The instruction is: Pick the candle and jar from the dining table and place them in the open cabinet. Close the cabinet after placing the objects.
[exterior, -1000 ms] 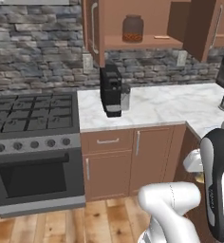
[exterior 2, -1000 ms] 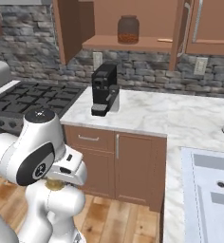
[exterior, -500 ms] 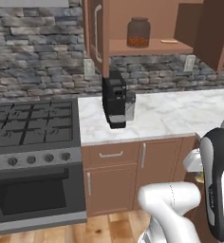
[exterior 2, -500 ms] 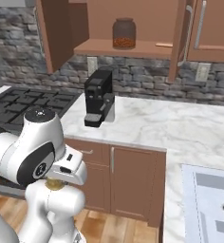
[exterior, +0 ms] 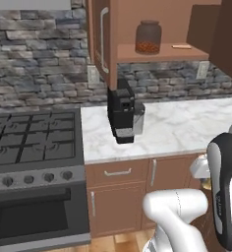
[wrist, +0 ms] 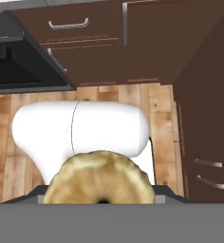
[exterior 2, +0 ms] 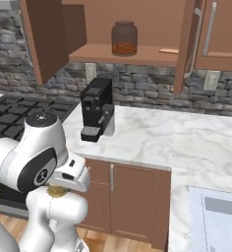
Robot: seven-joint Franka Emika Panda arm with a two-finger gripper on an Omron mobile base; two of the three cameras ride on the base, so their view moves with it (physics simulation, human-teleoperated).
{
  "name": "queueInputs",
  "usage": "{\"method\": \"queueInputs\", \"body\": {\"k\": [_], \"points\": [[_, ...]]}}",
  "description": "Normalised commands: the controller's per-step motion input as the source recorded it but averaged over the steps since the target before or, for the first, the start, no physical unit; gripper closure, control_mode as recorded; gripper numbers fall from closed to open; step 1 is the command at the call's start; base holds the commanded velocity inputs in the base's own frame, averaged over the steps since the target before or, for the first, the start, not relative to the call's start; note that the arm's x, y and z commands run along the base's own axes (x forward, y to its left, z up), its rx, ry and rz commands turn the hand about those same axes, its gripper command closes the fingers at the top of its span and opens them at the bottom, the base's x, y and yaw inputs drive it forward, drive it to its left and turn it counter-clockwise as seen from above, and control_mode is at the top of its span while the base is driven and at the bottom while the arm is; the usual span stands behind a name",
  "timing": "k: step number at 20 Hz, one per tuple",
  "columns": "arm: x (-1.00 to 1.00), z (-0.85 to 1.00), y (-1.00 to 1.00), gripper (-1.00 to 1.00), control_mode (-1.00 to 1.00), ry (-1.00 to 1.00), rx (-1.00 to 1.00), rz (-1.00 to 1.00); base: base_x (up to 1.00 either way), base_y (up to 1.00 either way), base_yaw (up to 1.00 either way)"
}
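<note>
On the shelf of the open cabinet [exterior: 152,51], in the left base view, the jar [exterior: 148,37] stands upright with reddish-brown granules showing through its glass, and a thin flat tan piece [exterior: 181,47] lies on the same shelf well to its right; the cabinet door [exterior: 101,37] with its silver bar handle hangs open at the left; below, a black coffee machine [exterior: 122,116] sits on the marble counter [exterior: 187,125], beside a black stove [exterior: 32,147]; the white arm [exterior: 226,192] rises at the lower right. In the right base view the jar [exterior 2: 124,38] stands near the middle of the shelf, between two open doors [exterior 2: 46,37]; the coffee machine [exterior 2: 97,108] is on the counter [exterior 2: 157,138] underneath. In the hand view the candle [wrist: 100,178], tan-gold and round, sits at the bottom between where the finger tips rise, over a wooden floor [wrist: 4,137] and dark drawers [wrist: 85,42]; the tips themselves are hidden, so I cannot tell for sure whether the jaws grip it.
</note>
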Motion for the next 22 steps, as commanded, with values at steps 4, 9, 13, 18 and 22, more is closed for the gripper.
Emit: {"method": "queueInputs", "body": {"k": [4,9,13,18,22], "points": [[0.00,0.00,0.00,1.00,1.00,0.00,0.00,0.00,0.46,-0.24,0.00],[0.00,0.00,0.00,1.00,1.00,0.00,0.00,0.00,0.36,-0.38,0.00],[0.00,0.00,0.00,1.00,1.00,0.00,0.00,0.00,0.33,-0.38,0.00],[0.00,0.00,0.00,1.00,1.00,0.00,0.00,0.00,0.35,-0.28,0.00],[0.00,0.00,0.00,1.00,1.00,0.00,0.00,0.00,0.34,-0.37,0.00]]}}
